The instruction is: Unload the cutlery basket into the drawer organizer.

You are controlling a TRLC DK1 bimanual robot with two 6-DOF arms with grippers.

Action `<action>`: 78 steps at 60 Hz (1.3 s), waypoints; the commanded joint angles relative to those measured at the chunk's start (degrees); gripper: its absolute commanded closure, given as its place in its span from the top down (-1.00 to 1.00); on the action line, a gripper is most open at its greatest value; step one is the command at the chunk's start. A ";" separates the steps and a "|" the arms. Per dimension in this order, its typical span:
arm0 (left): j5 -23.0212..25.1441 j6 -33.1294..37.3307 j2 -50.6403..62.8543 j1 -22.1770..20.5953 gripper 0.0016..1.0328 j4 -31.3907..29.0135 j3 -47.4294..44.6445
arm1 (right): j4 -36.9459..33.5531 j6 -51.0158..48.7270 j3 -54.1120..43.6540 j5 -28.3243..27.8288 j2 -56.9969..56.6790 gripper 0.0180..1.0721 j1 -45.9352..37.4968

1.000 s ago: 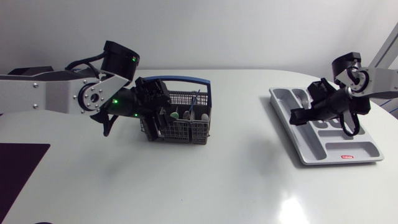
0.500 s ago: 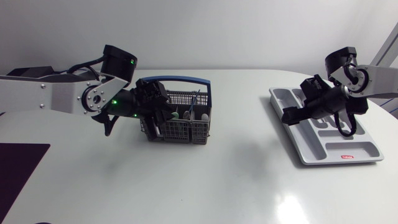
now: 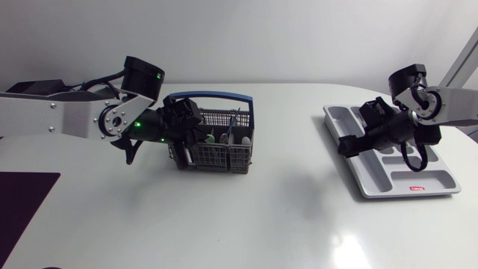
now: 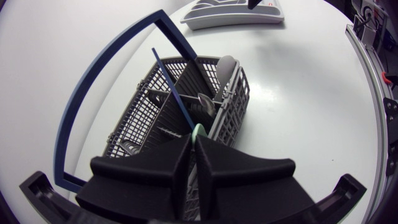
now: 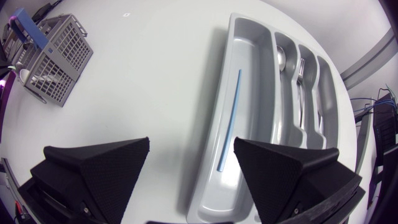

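The grey cutlery basket [image 3: 224,155] with a blue handle [image 3: 213,96] stands left of centre. My left gripper [image 3: 193,139] reaches into its left end and is shut on a pale green utensil [image 4: 198,130], whose tip pokes out between the fingers. A blue stick [image 4: 174,93] and other cutlery stand in the basket [image 4: 231,106]. The grey drawer organizer [image 3: 429,178] lies at the right. My right gripper [image 3: 349,143] hangs open over its left edge, holding nothing. In the organizer [image 5: 252,93] lie a blue stick [image 5: 230,118], a spoon [image 5: 283,59] and a fork [image 5: 301,81].
Bare white table lies between the basket and the organizer and along the front. A dark mat [image 3: 22,202] covers the front left corner. The basket [image 5: 53,53] shows far off beside my right gripper [image 5: 189,162].
My left gripper's fingers have shut on the pale green utensil inside the basket. My right arm has shifted a little to the left over the organizer's edge.
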 commanded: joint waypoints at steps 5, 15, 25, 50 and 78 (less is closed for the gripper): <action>0.67 1.21 -2.47 -0.59 -0.93 -1.67 0.15 | 0.76 0.54 -2.30 0.48 -1.07 0.86 0.67; 0.67 0.95 -7.39 -0.94 -0.93 -1.67 -0.56 | 0.85 0.45 -3.09 0.48 -2.12 0.86 1.11; -0.56 1.39 -12.84 -1.12 -0.93 -1.85 -0.73 | 1.03 0.27 -4.23 0.48 -3.26 0.86 2.16; -3.46 -9.95 -23.21 -1.65 -0.93 -11.87 3.49 | 0.85 -1.57 -8.37 -2.77 -17.06 0.86 9.37; -5.40 -43.52 -11.79 -8.77 -0.93 -26.72 17.90 | 4.45 0.19 -8.45 5.58 -29.90 0.80 35.21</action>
